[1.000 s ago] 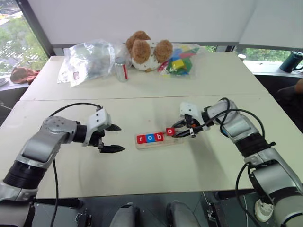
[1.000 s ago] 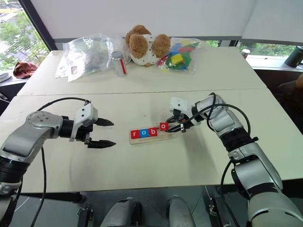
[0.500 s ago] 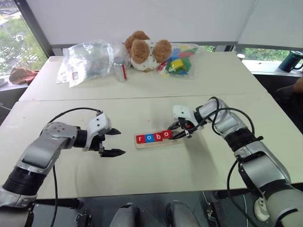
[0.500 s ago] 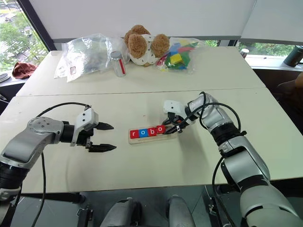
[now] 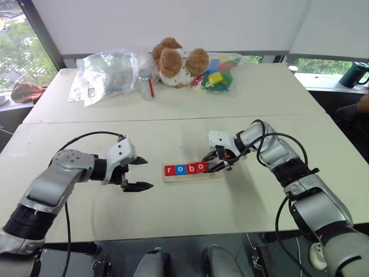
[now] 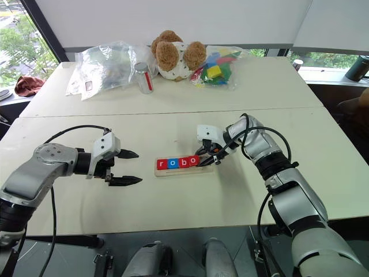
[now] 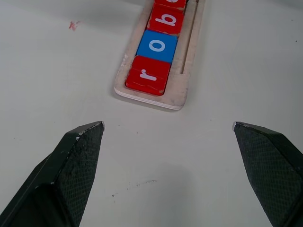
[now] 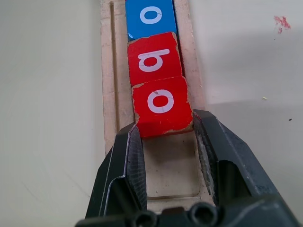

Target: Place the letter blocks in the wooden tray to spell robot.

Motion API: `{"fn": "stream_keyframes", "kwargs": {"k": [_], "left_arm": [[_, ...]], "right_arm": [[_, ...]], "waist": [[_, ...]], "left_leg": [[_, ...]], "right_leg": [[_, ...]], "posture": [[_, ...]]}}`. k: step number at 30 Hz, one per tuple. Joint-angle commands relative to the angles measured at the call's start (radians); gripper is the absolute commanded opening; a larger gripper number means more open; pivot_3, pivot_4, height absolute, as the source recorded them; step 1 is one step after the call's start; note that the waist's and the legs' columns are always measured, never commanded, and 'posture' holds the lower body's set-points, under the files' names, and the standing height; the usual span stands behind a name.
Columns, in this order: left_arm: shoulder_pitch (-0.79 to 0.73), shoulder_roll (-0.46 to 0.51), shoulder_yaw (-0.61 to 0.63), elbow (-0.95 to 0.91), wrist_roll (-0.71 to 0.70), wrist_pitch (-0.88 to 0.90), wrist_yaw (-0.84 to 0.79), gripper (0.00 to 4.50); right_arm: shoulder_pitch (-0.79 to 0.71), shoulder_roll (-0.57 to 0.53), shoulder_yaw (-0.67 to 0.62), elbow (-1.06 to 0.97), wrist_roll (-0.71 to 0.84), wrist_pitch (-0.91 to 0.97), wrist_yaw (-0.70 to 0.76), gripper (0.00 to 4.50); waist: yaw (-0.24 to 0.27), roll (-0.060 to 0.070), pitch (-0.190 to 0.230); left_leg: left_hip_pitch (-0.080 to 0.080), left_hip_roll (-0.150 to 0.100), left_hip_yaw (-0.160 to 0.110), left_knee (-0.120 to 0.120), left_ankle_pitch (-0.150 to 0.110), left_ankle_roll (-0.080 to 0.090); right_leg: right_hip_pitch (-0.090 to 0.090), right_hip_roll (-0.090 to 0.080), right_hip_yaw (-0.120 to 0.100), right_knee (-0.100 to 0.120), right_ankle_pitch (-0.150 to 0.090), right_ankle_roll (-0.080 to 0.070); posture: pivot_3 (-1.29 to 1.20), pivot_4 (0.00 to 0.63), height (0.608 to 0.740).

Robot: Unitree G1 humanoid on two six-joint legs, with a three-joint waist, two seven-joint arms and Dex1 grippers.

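The wooden tray (image 5: 214, 173) lies in the middle of the near table. In its slot a red r (image 5: 169, 170), a blue o (image 5: 179, 169) and a red b (image 5: 190, 168) sit in a row. My right gripper (image 5: 211, 163) is at the tray's right part, shut on a red o block (image 8: 161, 106) that sits against the b, over the slot (image 8: 170, 175). To the left of the tray my left gripper (image 5: 142, 173) stands open above the table, nothing between its fingers (image 7: 80, 146). The tray's r end (image 7: 182, 90) lies just ahead of them.
On the far table stand a teddy bear (image 5: 176, 60), a clear plastic bag (image 5: 106, 72), a small bottle (image 5: 148, 85) and a bag of multicoloured toy blocks (image 5: 218, 74). A dark cup (image 5: 353, 75) is at the far right, a red cloth (image 5: 29, 90) at the far left.
My right gripper has brought the red o block down and to the left, from tilted above the tray's right part to in line beside the b. The left gripper stayed open and still.
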Motion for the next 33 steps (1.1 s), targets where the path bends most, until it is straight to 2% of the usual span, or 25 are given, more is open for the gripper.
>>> {"fn": "stream_keyframes", "kwargs": {"k": [1,7,8,17,21,24,26,28,31,33], "left_arm": [[-0.016,0.003,0.018,-0.003,0.006,-0.019,-0.002,4.50],[-0.020,-0.001,0.017,0.003,0.014,-0.024,-0.003,4.50],[-0.020,-0.001,0.017,0.004,0.015,-0.025,-0.003,4.50],[-0.036,-0.003,0.015,0.020,0.021,-0.030,-0.010,4.50],[-0.042,-0.004,0.019,0.012,0.006,-0.022,-0.018,4.50],[-0.042,-0.018,0.035,-0.022,-0.031,0.000,-0.018,4.50],[-0.037,-0.031,0.052,-0.064,-0.068,0.025,-0.010,4.50],[-0.033,-0.039,0.063,-0.097,-0.089,0.042,0.003,4.50],[-0.041,-0.048,0.058,-0.127,-0.103,0.060,0.016,4.50],[-0.060,-0.061,0.045,-0.119,-0.103,0.063,0.017,4.50]], "right_arm": [[-0.006,0.005,-0.022,-0.038,0.014,0.006,0.002,1.06],[-0.009,0.006,-0.031,-0.049,0.019,0.017,-0.009,4.12],[-0.013,0.005,-0.036,-0.050,0.022,0.019,-0.011,4.46],[-0.051,-0.012,-0.100,-0.100,0.055,0.072,-0.051,4.46],[-0.030,-0.094,-0.104,-0.100,-0.011,-0.020,-0.116,4.46],[0.001,-0.158,-0.152,-0.134,-0.021,0.044,-0.190,4.46],[0.050,-0.179,-0.244,-0.213,0.000,0.230,-0.301,4.46],[0.110,-0.155,-0.341,-0.342,-0.004,0.471,-0.450,4.46],[0.192,-0.007,-0.523,-0.591,-0.062,0.860,-0.752,4.46],[0.241,0.138,-0.628,-0.775,-0.153,1.038,-0.971,4.46]], "waist": [[0.000,0.000,0.000],[0.000,0.000,0.000],[0.000,0.000,0.000],[0.000,0.000,0.000],[0.006,0.000,0.000],[0.006,0.000,0.000],[0.007,0.000,0.000],[0.006,0.000,0.000],[-0.001,0.001,-0.001],[0.001,0.001,-0.001]], "left_leg": [[0.000,0.000,0.000,0.000,0.000,0.000],[0.000,0.000,0.000,0.000,0.000,0.000],[0.000,0.000,0.000,0.000,0.000,0.000],[0.000,0.000,0.000,0.000,0.000,0.000],[0.000,0.000,0.000,0.000,0.000,0.000],[-0.001,-0.001,0.000,0.000,0.000,0.000],[-0.001,0.000,-0.001,0.000,0.000,0.000],[-0.005,0.000,-0.002,0.000,0.000,0.000],[-0.009,0.000,-0.001,0.000,0.001,-0.002],[-0.010,0.000,-0.001,0.000,0.002,-0.004]], "right_leg": [[0.000,0.000,0.000,0.000,0.000,0.000],[0.000,0.000,0.000,0.000,0.000,0.000],[0.000,0.000,0.000,0.000,0.000,0.000],[0.000,0.000,0.000,0.000,0.000,0.000],[0.000,-0.001,0.000,0.000,0.000,0.000],[0.000,-0.001,0.000,-0.001,0.000,0.000],[0.000,-0.001,0.000,-0.001,0.000,0.000],[-0.003,-0.001,0.000,0.000,0.000,0.000],[-0.008,-0.001,0.001,0.002,0.000,0.000],[-0.013,0.000,0.002,0.006,0.000,0.000]], "posture": [[0.00,0.150,0.740],[0.00,0.150,0.740],[0.00,0.150,0.740],[0.00,0.150,0.740],[0.00,0.150,0.740],[0.00,0.150,0.740],[0.00,0.150,0.740],[0.00,0.150,0.740],[0.00,0.150,0.740],[0.00,0.150,0.740]]}}
